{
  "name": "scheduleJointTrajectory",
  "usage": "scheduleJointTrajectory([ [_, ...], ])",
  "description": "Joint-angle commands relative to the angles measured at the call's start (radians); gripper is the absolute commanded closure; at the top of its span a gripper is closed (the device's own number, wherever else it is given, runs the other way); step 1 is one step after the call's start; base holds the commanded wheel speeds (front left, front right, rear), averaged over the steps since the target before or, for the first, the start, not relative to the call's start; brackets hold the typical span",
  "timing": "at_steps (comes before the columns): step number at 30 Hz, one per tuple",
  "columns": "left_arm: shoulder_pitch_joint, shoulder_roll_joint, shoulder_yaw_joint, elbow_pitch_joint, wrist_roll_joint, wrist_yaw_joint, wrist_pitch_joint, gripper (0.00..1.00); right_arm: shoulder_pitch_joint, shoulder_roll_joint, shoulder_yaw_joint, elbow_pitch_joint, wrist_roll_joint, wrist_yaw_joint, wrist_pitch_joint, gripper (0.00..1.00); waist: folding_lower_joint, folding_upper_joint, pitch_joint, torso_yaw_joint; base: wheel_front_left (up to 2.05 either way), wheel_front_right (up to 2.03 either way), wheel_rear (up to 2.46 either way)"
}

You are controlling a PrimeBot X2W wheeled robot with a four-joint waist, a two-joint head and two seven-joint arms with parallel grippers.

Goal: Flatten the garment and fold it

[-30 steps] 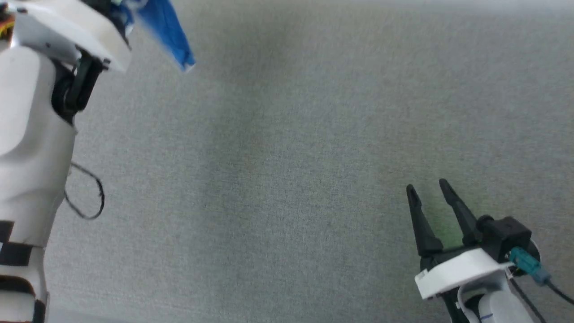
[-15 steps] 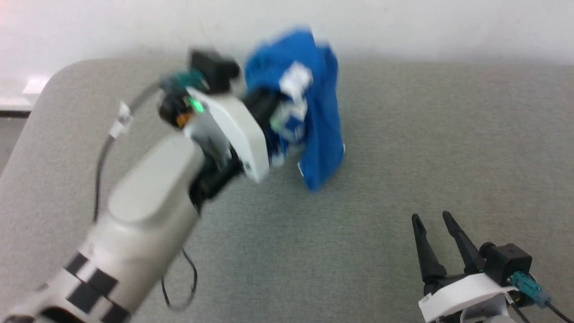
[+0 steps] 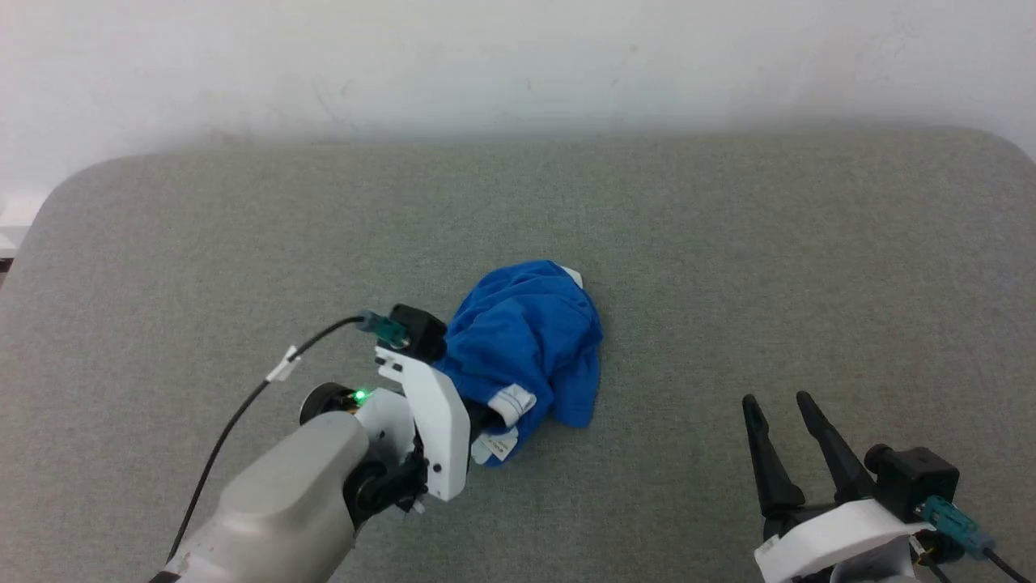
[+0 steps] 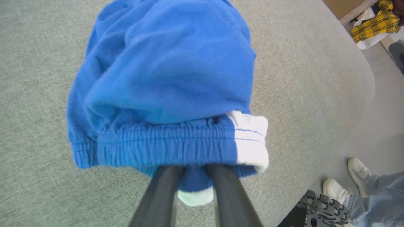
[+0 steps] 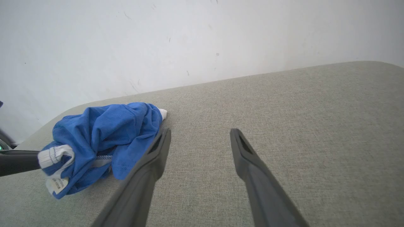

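The garment (image 3: 530, 340) is a crumpled royal-blue heap with white trim, lying near the middle of the grey table (image 3: 728, 243). My left gripper (image 3: 479, 417) reaches into its near-left side. In the left wrist view the two dark fingers (image 4: 165, 186) run under the gathered waistband of the garment (image 4: 170, 72), close together with blue cloth between them and their tips hidden. My right gripper (image 3: 775, 401) stands open at the lower right, apart from the cloth. The right wrist view shows that gripper (image 5: 200, 130) holding nothing, with the garment (image 5: 104, 132) to its left.
A white wall runs behind the table's rounded far edge. A black cable (image 3: 243, 405) loops off the left wrist. In the left wrist view, a person's white shoes (image 4: 334, 189) and jeans stand beyond the table edge, and plaid cloth (image 4: 378, 22) lies farther off.
The head camera has tilted and the view has shifted. My left arm has swung the garment down from hanging in the air onto the table, where it now lies in a heap. The right gripper stays open.
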Motion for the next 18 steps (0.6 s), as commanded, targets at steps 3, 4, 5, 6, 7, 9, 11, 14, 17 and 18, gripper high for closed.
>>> scheduleJointTrajectory([
  [3, 0.024, 0.007, 0.044, -0.024, -0.055, 0.003, -0.001, 0.0, 0.02, 0.001, -0.001, 0.0, 0.012, -0.002, -0.005, 0.0, 0.0, 0.0001, -0.021, 0.01, 0.0, 0.0, 0.0],
  [4, 0.027, 0.013, 0.065, -0.041, -0.078, 0.008, -0.002, 0.0, 0.023, 0.001, -0.002, 0.0, 0.015, -0.002, -0.005, 0.0, 0.0, 0.0001, -0.027, 0.014, 0.0, 0.0, 0.0],
  [5, 0.03, 0.023, 0.086, -0.062, -0.098, 0.015, -0.005, 0.0, 0.026, 0.001, -0.003, 0.0, 0.018, -0.002, -0.005, 0.0, 0.0, 0.0001, -0.032, 0.018, 0.0, 0.0, 0.0],
  [6, 0.033, 0.036, 0.108, -0.086, -0.113, 0.023, -0.016, 0.0, 0.028, 0.001, -0.004, -0.001, 0.023, -0.002, -0.005, 0.0, 0.0, 0.0001, -0.036, 0.021, 0.0, 0.0, 0.0],
  [7, 0.035, 0.054, 0.13, -0.111, -0.119, 0.036, -0.037, 0.0, 0.031, 0.001, -0.005, -0.002, 0.028, -0.002, -0.005, 0.0, 0.0, 0.0001, -0.041, 0.024, 0.0, 0.0, 0.0],
  [9, 0.047, 0.09, 0.176, -0.163, -0.129, 0.063, -0.083, 0.0, 0.034, 0.001, -0.007, -0.003, 0.033, -0.002, -0.005, 0.0, 0.0, 0.0001, -0.047, 0.028, 0.0, 0.0, 0.0],
  [11, 0.066, 0.132, 0.216, -0.209, -0.127, 0.097, -0.132, 0.0, 0.035, 0.001, -0.009, -0.005, 0.036, -0.002, -0.005, 0.0, 0.0, 0.0001, -0.052, 0.03, 0.0, 0.0, 0.0],
  [14, 0.111, 0.192, 0.272, -0.263, -0.112, 0.164, -0.217, 0.0, 0.032, 0.001, -0.015, -0.009, 0.038, -0.002, -0.005, 0.0, 0.0, 0.0001, -0.054, 0.027, 0.0, 0.0, 0.0],
  [17, 0.17, 0.231, 0.33, -0.302, -0.083, 0.232, -0.346, 0.0, 0.028, 0.001, -0.022, -0.014, 0.036, -0.002, -0.005, 0.0, 0.0, 0.0001, -0.053, 0.018, 0.0, 0.0, 0.0],
  [18, 0.191, 0.237, 0.349, -0.314, -0.069, 0.247, -0.406, 0.0, 0.028, 0.001, -0.025, -0.015, 0.034, -0.002, -0.005, 0.0, 0.0, 0.0001, -0.052, 0.015, 0.0, 0.0, 0.0],
])
